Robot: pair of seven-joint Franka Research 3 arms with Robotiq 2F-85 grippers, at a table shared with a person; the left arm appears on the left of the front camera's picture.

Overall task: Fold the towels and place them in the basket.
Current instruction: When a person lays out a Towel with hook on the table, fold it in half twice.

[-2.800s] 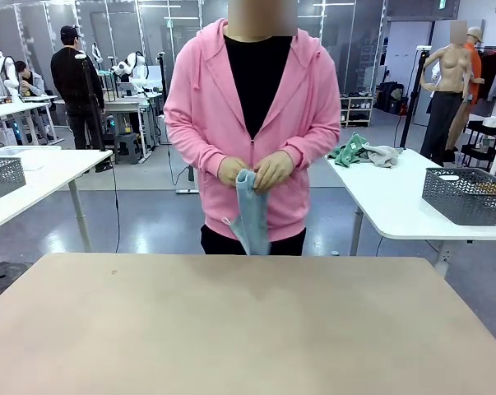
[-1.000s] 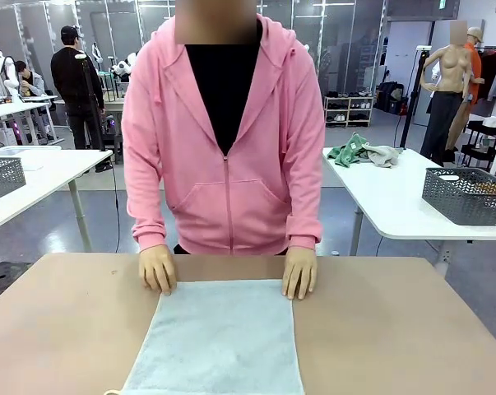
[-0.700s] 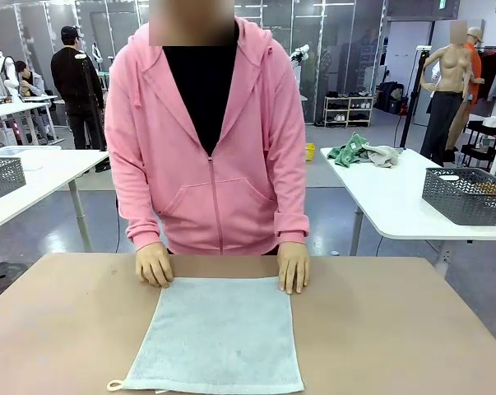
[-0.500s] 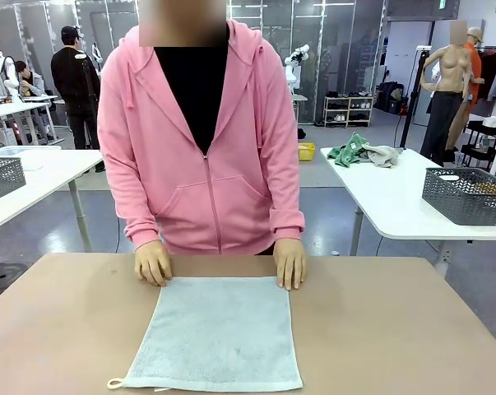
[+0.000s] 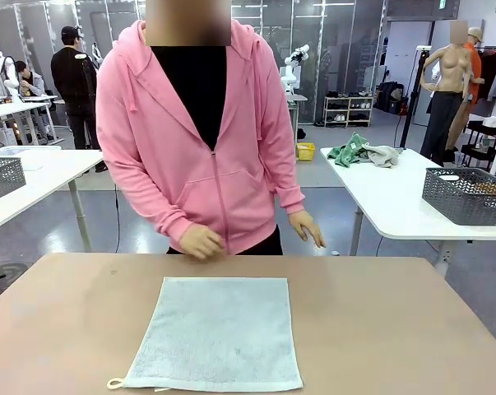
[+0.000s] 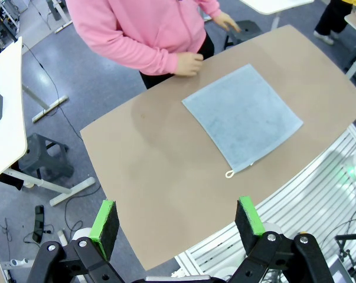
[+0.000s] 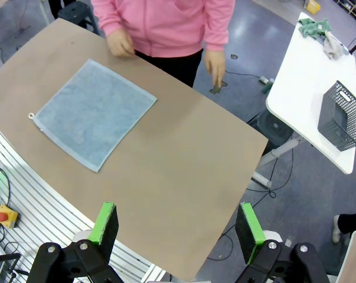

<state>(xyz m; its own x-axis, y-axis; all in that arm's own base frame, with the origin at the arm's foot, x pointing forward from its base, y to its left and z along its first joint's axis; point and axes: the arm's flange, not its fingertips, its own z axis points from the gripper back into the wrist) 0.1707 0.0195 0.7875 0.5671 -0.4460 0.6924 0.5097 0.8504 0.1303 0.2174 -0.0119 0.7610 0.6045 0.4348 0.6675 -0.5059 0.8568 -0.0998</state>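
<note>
One pale blue-grey towel [image 5: 217, 333] lies spread flat in the middle of the tan table [image 5: 396, 329], with a small loop [image 5: 113, 383] at its near left corner. It also shows in the left wrist view as the towel [image 6: 242, 115] and in the right wrist view as the towel [image 7: 95, 112]. A person in a pink hoodie [image 5: 194, 140] stands at the far edge, both hands lifted off the cloth. My left gripper [image 6: 176, 219] hangs high above the table's near side, open and empty. My right gripper [image 7: 176, 223] hangs high too, open and empty. A dark mesh basket [image 5: 468, 195] stands on a white side table at the right.
A white table [image 5: 396, 197] at the right carries crumpled green and grey cloths [image 5: 361, 152]. Another white table [image 5: 42, 177] at the left holds a second mesh basket [image 5: 2, 175]. Bare tabletop lies on both sides of the towel. An aluminium frame [image 7: 24, 194] runs along the near edge.
The person laid the towel out flat on the table, smoothed its far corners, then drew both hands back off it. My grippers have stayed open.
</note>
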